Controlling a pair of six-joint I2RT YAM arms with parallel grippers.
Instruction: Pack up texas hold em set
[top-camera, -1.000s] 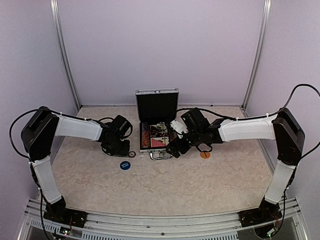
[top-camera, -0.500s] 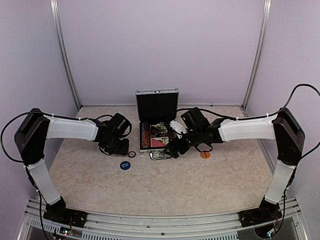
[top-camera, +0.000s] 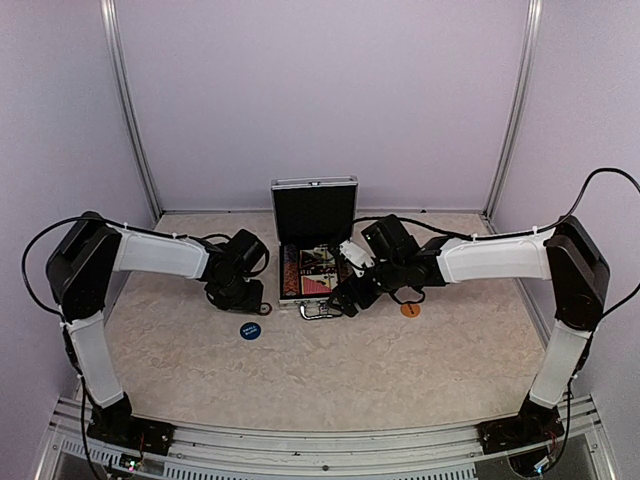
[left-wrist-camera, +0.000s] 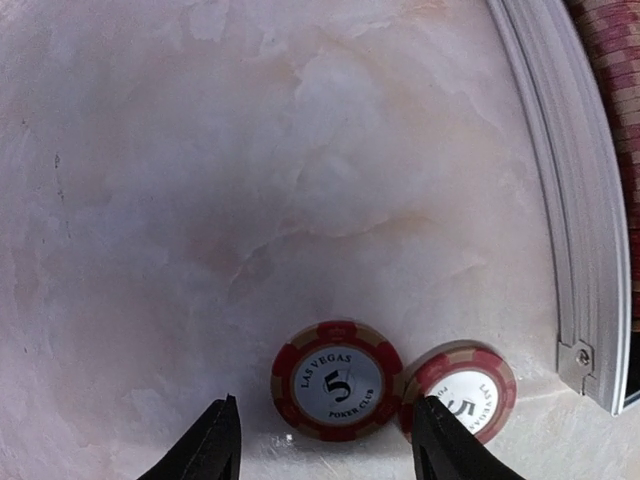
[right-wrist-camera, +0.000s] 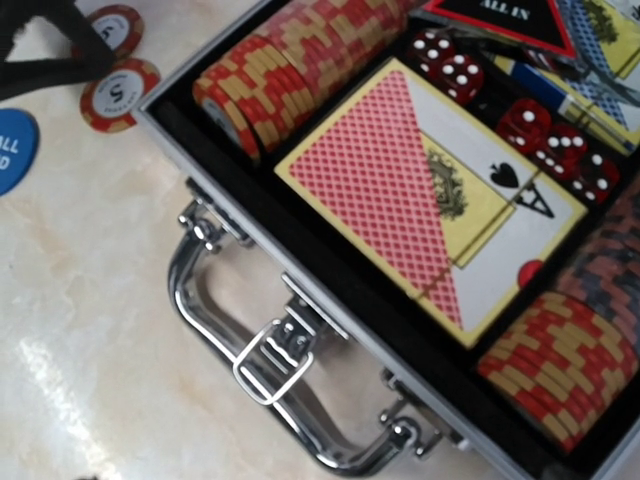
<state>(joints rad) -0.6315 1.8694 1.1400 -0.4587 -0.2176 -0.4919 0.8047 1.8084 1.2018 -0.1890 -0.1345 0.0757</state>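
Observation:
The silver case (top-camera: 290, 297) lies open at the table's middle with its lid (top-camera: 314, 210) upright. In the right wrist view it holds a red card deck (right-wrist-camera: 380, 180), a blue deck (right-wrist-camera: 600, 40), rows of orange-red chips (right-wrist-camera: 290, 60), red dice (right-wrist-camera: 455, 55) and the red triangle (right-wrist-camera: 500, 15); its metal handle (right-wrist-camera: 250, 370) faces me. Two loose red "5" chips (left-wrist-camera: 337, 380) (left-wrist-camera: 463, 392) lie flat just left of the case. My left gripper (left-wrist-camera: 330, 450) is open and low over them, with the first chip between its fingers. My right gripper (top-camera: 345, 295) hovers at the case's front; its fingers do not show.
A blue round button (top-camera: 250, 330) lies on the table in front of the left gripper. An orange round button (top-camera: 410, 310) lies right of the case. The case's ribbed side wall (left-wrist-camera: 560, 200) runs close to the right of the loose chips. Walls enclose the table.
My left gripper has opened wider, over the loose chips beside the case. The right arm and the case have not moved.

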